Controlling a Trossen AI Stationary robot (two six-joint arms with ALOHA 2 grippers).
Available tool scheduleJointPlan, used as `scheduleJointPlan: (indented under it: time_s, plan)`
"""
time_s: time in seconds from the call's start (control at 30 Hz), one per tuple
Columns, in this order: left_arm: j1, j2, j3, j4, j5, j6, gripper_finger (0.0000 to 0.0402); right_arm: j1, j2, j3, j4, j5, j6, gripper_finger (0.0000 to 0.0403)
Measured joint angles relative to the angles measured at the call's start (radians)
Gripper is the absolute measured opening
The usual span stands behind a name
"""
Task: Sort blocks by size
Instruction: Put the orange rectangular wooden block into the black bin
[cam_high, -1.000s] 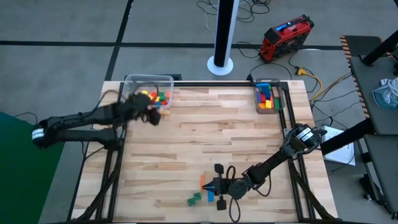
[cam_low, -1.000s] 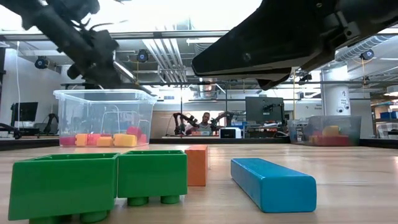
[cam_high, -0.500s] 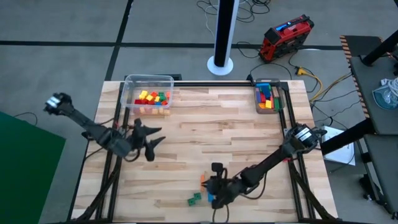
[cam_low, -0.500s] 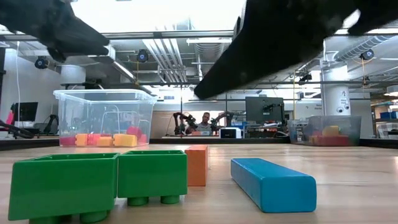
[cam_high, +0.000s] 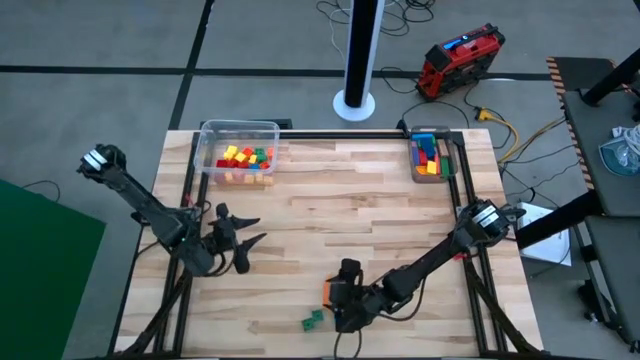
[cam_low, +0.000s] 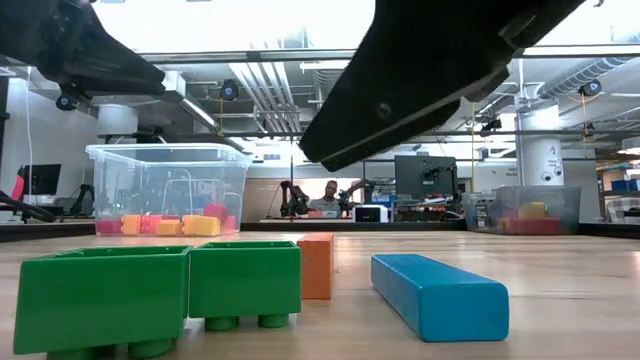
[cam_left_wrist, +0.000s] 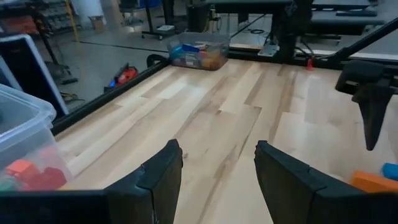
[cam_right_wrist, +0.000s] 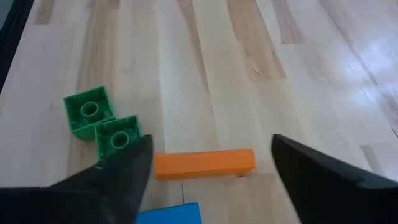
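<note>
Both jaws spread, nothing held. Right gripper hangs low over the near-edge cluster, fingers straddling the orange bar; blue bar just beside it, two green studded blocks touching each other a little further off. Likely lining up on the orange bar, a long piece, probably bound for the small tray at the far right corner, which already holds bars. Left gripper sits above bare wood on the left side, well apart from the cluster and short of the clear tub, where small cubes lie. Table otherwise bare between. Low view shows the loose blocks resting flat, ungripped.
</note>
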Motion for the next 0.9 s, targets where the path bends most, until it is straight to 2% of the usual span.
scheduleJointPlan:
  time_s: [0.1, 0.2, 0.6, 0.73, 0.9]
  plan:
    - [0.000, 0.033, 0.011, 0.000, -0.023, 0.000, 0.0178, -0.002, 0.009, 0.000, -0.019, 0.000, -0.025, 0.0372]
    - [0.000, 0.063, 0.026, -0.001, -0.031, 0.000, 0.0178, -0.003, 0.022, -0.002, -0.026, -0.002, -0.059, 0.0396]
    - [0.000, 0.139, 0.074, -0.008, -0.036, 0.012, 0.0178, -0.022, 0.085, -0.003, -0.004, -0.029, -0.053, 0.0396]
    - [0.000, 0.148, 0.075, -0.009, -0.037, 0.012, 0.0178, -0.038, 0.092, -0.003, 0.000, -0.053, -0.015, 0.0396]
    - [0.000, 0.151, 0.075, -0.009, -0.037, 0.009, 0.0178, -0.056, 0.105, -0.003, 0.013, -0.081, -0.041, 0.0396]
